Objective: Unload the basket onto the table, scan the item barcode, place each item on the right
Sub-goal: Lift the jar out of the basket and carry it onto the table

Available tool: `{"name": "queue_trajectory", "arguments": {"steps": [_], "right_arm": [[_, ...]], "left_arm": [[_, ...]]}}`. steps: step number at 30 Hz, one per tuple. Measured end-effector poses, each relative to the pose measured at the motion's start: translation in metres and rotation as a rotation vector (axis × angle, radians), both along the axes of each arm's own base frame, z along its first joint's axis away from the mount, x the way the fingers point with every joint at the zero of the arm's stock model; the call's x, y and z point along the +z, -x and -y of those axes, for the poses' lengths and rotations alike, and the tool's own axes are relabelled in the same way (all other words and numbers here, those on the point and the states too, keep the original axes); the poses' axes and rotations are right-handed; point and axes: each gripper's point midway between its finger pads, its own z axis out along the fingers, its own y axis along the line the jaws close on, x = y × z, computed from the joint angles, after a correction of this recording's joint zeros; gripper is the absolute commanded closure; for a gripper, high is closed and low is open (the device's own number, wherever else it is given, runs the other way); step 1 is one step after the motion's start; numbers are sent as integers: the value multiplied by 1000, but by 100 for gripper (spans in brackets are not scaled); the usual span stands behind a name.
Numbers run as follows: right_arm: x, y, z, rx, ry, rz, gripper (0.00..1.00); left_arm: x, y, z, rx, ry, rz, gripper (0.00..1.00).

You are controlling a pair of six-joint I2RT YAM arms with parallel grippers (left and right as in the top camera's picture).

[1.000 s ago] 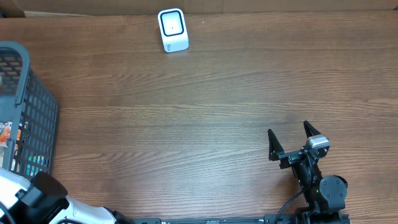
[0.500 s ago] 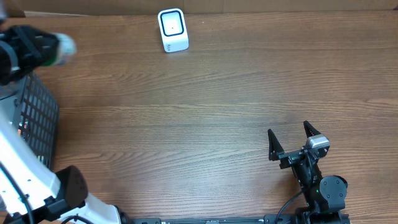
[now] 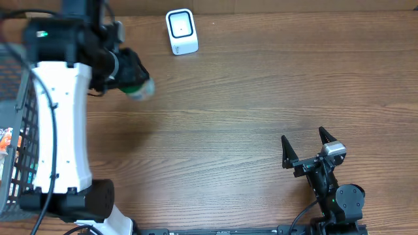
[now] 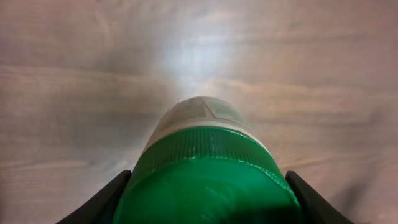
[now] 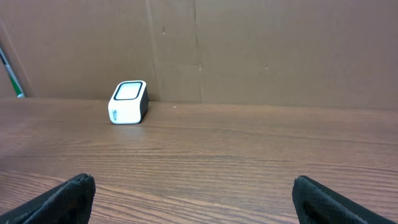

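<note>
Smooth brown wood-grain table, faint sheen. The bottle has a glossy, ribbed green plastic cap. The scanner at 11 o'clock is glossy white plastic.

Even, soft light overhead; the bottle smears with blur. Left wrist view: pale glare on the surface, soft focus.

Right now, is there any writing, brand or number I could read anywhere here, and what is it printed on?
Nothing here can be read as words.
Green-capped bottle: printed label, too blurred to read.
White scanner: small marks on its front, too small to read.
Orange packet in the basket: print too small to read.
</note>
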Motion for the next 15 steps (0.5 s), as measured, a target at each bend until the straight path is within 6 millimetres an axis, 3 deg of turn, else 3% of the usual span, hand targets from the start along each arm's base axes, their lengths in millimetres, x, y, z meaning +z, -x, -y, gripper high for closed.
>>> {"name": "queue_trajectory", "arguments": {"steps": [15], "right_arm": [[0,0,0,0,0,0,0]], "left_arm": [[-133,15,-3,21,-70,-250,60]]}}
